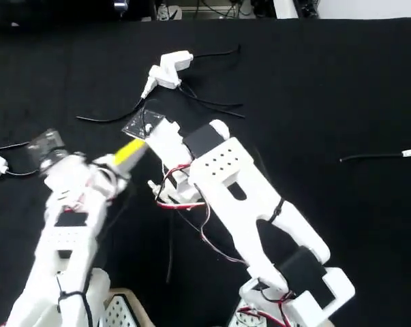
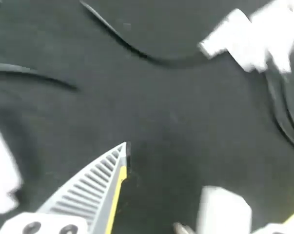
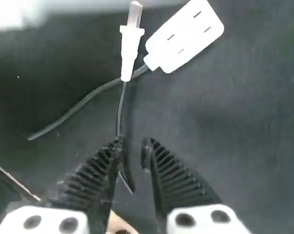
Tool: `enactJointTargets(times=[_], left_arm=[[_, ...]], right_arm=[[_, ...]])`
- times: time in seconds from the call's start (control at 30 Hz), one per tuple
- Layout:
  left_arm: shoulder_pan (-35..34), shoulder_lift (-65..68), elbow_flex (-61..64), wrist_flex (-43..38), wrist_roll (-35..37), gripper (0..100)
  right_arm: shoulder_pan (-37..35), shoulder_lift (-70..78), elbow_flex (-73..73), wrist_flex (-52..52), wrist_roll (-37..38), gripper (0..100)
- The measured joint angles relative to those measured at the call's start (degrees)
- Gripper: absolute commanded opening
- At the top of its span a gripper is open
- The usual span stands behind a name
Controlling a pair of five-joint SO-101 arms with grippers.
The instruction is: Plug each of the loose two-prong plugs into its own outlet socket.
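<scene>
Plug cord (image 3: 120, 109) partly behind right claw (image 3: 132, 148)

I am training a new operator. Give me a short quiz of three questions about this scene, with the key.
1. True or false: the white plug is already seated in the outlet block.
2. What runs between the jaws of the right gripper? A) a black cord B) a yellow pen C) nothing
3. Fill in: the table surface is ____.
Key: 1 false; 2 A; 3 black.
</scene>
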Motion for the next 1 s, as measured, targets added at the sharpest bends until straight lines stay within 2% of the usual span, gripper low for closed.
enactJointTargets(times=[0.17, 0.33, 0.43, 0.6, 0.8, 1.0], left_arm=[[-12.22, 0.0, 3.87, 0.0, -5.8, 54], [-18.64, -0.44, 4.66, -0.18, -7.21, 54], [-19.69, -0.62, 4.66, -0.18, -7.3, 54], [-19.78, -0.62, 4.66, -0.18, -7.3, 54], [-19.78, -0.62, 4.66, -0.18, -7.3, 54], [-19.78, -0.62, 4.66, -0.18, -7.3, 54]], right_arm=[[-0.18, 0.09, 1.85, -5.1, -0.18, 8.7], [-4.13, 0.18, 6.68, -13.98, -0.44, 8.5], [-7.03, 2.99, 6.95, -17.67, -2.46, 8.5], [-7.47, 12.13, 4.84, -18.29, -7.47, 8.5], [-7.47, 18.99, -0.88, -15.47, -8.0, 8.5], [-7.47, 19.69, -1.14, -18.46, -8.0, 8.8]])
